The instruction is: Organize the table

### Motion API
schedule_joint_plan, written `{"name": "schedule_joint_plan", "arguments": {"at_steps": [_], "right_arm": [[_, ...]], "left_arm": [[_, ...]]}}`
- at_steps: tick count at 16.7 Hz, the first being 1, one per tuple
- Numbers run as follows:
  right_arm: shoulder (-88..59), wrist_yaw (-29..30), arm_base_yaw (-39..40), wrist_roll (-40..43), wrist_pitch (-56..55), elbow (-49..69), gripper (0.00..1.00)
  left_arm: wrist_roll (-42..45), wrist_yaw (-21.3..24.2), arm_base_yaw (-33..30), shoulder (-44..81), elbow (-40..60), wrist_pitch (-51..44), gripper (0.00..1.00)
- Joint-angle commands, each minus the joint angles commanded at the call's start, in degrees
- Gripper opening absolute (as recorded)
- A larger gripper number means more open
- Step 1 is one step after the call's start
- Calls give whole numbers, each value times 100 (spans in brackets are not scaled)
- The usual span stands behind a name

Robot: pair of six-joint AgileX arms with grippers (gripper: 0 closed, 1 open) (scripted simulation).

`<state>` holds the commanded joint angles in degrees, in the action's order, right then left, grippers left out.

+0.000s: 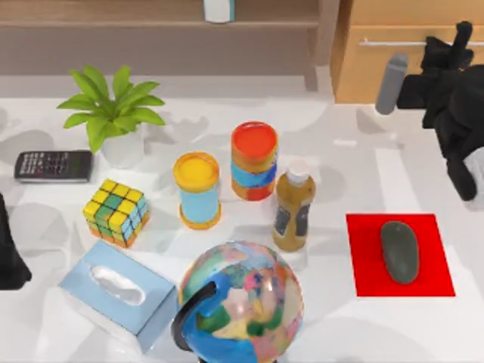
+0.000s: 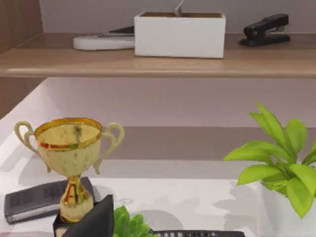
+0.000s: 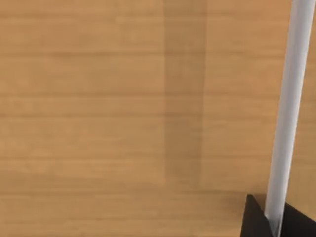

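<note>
The white table [image 1: 355,151] carries a potted plant [image 1: 113,113], a calculator [image 1: 53,165], a colour cube [image 1: 116,212], a blue tissue box [image 1: 117,295], a globe [image 1: 242,302], a yellow-lidded can [image 1: 197,189], a red-lidded can [image 1: 254,159] and a brown bottle [image 1: 293,209]. A grey mouse [image 1: 398,251] lies on a red mat [image 1: 435,257]. My right gripper [image 1: 451,47] is at the wooden drawer cabinet [image 1: 378,19], shut on its silver handle [image 3: 284,133]. My left arm [image 1: 9,253] is parked at the table's left edge.
A shelf [image 2: 158,61] behind the table holds a white box [image 2: 179,34], a black stapler [image 2: 263,29] and a flat white item [image 2: 102,42]. A gold trophy [image 2: 71,153] stands in the left wrist view near the plant [image 2: 281,158].
</note>
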<state>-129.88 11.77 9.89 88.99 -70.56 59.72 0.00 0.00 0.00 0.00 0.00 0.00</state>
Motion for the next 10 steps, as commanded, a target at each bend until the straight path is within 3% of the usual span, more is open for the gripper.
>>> {"name": "schedule_joint_plan", "arguments": {"at_steps": [7, 10], "right_arm": [[-197, -44, -50, -10, 262, 352, 0], [-197, -44, -50, -10, 262, 352, 23]], "left_arm": [[0, 0, 0, 0, 0, 0, 100], [0, 0, 0, 0, 0, 0, 100]]}}
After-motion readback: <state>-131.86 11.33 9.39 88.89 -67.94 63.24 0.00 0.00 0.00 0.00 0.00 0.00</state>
